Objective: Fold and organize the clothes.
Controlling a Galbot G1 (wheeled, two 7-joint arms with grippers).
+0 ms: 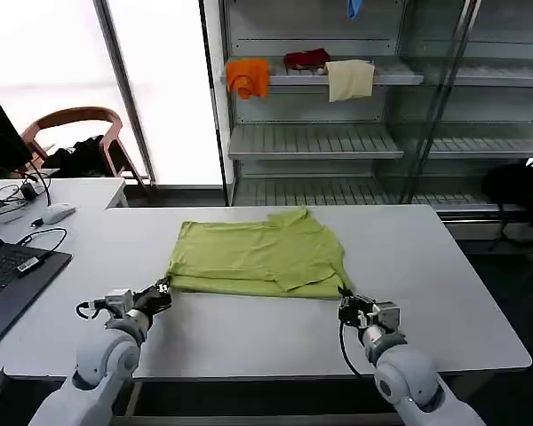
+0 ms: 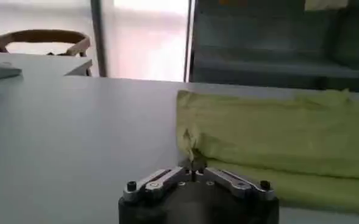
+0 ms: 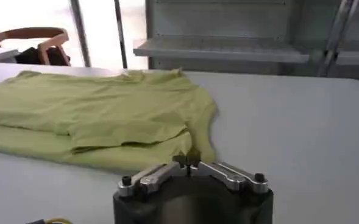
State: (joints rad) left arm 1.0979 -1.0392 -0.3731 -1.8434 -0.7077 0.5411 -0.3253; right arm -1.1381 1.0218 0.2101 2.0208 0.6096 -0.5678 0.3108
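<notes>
left gripper (image 2: 193, 171) pinching T-shirt (image 2: 277, 143) corner

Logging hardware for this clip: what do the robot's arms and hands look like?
Both arms have rounded pale grey-white shells. The left hand and right hand are black and silver, with metal linkage fingers fixed by black bolts. Black cables loop beside each wrist.

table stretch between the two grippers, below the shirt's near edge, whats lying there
Nothing: in the head view, bare white table runs from the left gripper to the right gripper, each shut on a near corner of the T-shirt.
</notes>
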